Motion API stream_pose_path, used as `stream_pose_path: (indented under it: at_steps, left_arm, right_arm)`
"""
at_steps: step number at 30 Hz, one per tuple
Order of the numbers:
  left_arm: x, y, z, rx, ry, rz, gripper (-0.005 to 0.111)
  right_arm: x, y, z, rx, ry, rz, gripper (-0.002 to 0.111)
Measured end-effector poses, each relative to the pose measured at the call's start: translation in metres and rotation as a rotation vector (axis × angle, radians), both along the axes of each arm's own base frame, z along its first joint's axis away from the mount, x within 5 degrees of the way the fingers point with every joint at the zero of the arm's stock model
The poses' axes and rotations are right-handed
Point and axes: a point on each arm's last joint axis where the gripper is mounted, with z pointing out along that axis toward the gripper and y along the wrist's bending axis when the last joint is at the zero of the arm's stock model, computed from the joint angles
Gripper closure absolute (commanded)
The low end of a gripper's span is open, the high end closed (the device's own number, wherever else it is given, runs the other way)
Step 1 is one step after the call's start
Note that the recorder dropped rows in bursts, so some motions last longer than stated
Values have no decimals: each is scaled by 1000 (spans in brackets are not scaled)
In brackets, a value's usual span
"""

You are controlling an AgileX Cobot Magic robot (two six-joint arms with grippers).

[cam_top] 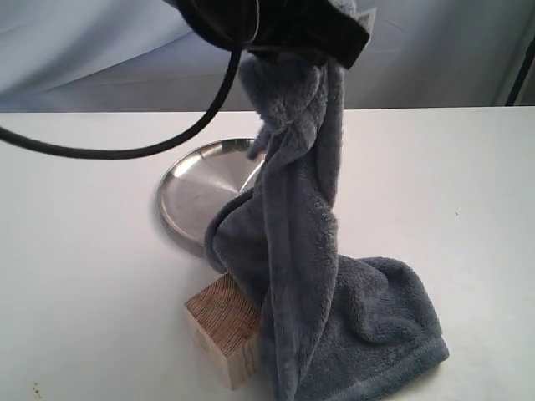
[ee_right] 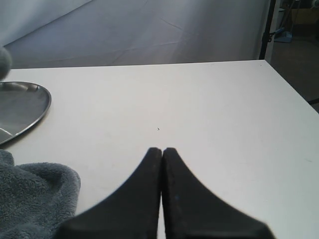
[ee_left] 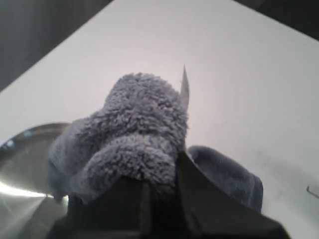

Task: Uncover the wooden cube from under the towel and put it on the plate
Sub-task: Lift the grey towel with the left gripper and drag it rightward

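Towel (cam_top: 301, 251) is gripped at its top by the left hand (ee_left: 149, 179) and held up, w/ the lower end bunched on the tabletop (cam_top: 84, 292). Wooden cube (cam_top: 224, 330) is seen uncovered on the tabletop, its right side touching the hanging towel, nearer the camera than the plate (cam_top: 196, 188). Right hand (ee_right: 162, 152) is clenched shut, nothing held, above bare tabletop.

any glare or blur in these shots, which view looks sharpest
Exterior view: soft even light, mild sheen on the plate, the towel crisp, sharpest. Left wrist view: a bright glare streak on the plate, the towel close and slightly soft. Right wrist view: the right gripper is a dark, featureless silhouette against an evenly lit table.
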Motion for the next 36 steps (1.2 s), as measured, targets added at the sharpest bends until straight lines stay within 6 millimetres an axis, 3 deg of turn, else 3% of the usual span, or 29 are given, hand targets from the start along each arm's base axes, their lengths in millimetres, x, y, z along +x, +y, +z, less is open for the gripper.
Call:
stream_pose_path:
  at_steps: [8, 13, 23, 29, 36]
  left_arm:
    - [9, -10, 15, -188, -128, 27, 107]
    - [19, -27, 4, -277, -105, 9, 107]
    - [15, -87, -36, -327, -161, -112, 107]
    - [13, -121, -46, -345, -163, -156, 107]
    - [12, -160, -41, -400, -195, -211, 107]
  right_arm:
    - [0, 0, 0, 0, 0, 0, 105]
    - [0, 0, 0, 0, 0, 0, 105]
    - [0, 0, 0, 0, 0, 0, 105]
    - [0, 0, 0, 0, 0, 0, 105]
    - [0, 0, 0, 0, 0, 0, 105]
